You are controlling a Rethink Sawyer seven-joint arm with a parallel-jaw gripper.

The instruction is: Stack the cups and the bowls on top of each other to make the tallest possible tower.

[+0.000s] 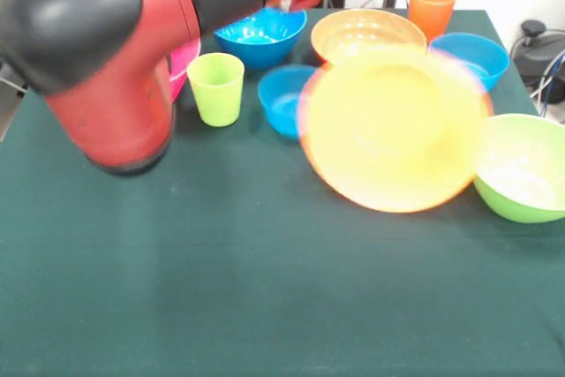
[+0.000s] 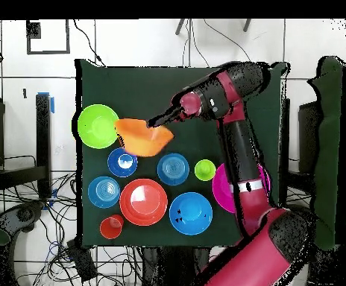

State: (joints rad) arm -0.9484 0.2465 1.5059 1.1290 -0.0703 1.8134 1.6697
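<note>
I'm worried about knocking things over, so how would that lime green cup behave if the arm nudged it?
The lime green cup stands upright, narrow and taller than the bowls, so it probably tips easily. It looks like thin plastic, likely light, and might roll once down.

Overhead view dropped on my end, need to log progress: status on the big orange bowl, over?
Pincer at big orange bowl, bowl lifted, tilted; grip state unclear. No tower yet. Lime bowl and small blue bowl close beneath.

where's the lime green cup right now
In the front view the lime green cup stands upright on the table's left half, just left of a small blue bowl and in front of the medium blue bowl.
</note>
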